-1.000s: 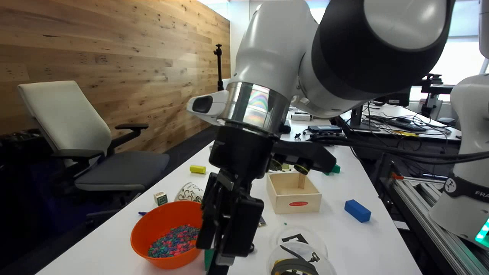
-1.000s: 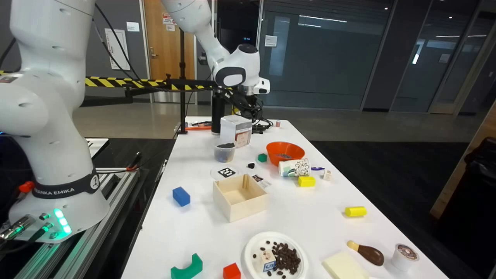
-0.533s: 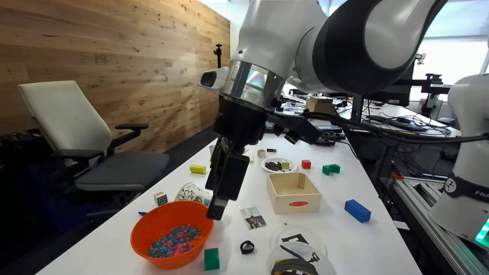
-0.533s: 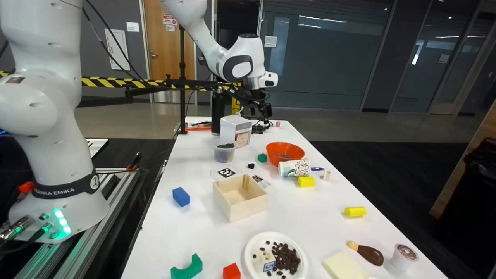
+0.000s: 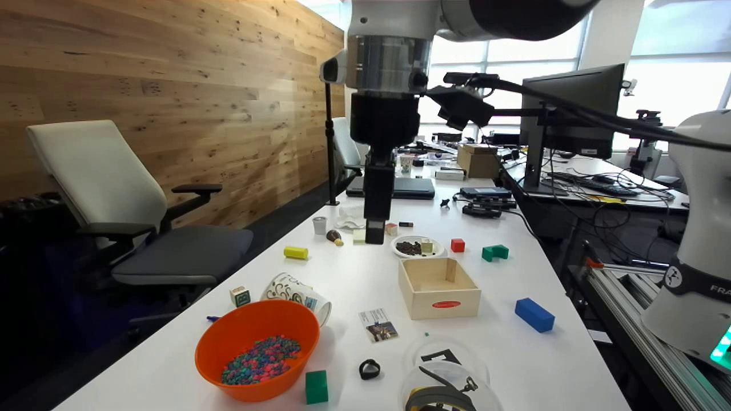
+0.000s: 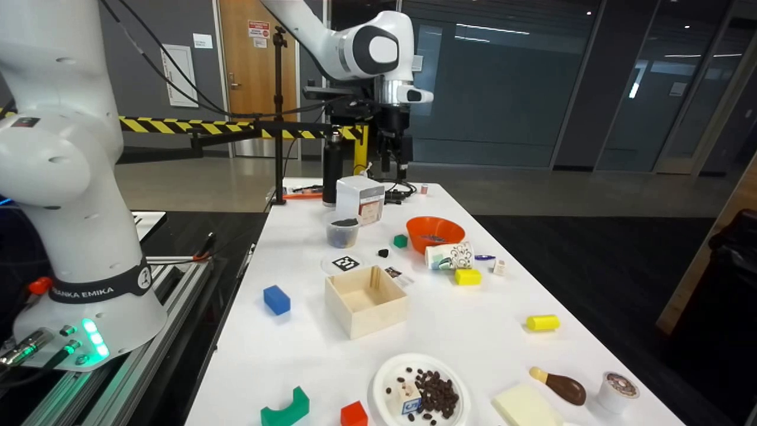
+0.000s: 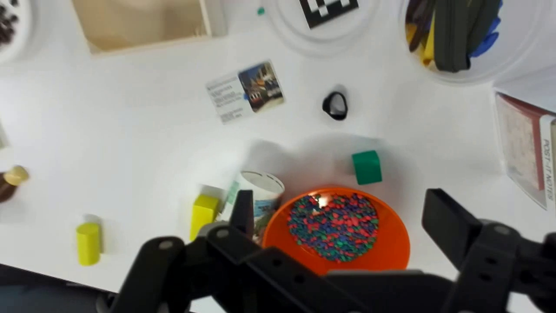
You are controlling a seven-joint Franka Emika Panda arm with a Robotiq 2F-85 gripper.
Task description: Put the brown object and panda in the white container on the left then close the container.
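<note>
One black two-fingered pincer [image 7: 339,213] hangs above the white counter [image 7: 143,143], its jaws spread wide and holding nothing. The brown, tan-ended, club-shaped object [image 6: 565,389] lies on this surface beside a small white cup [image 6: 616,394]; the clear, round plastic tub [image 6: 342,238] stands well apart from it.
</note>
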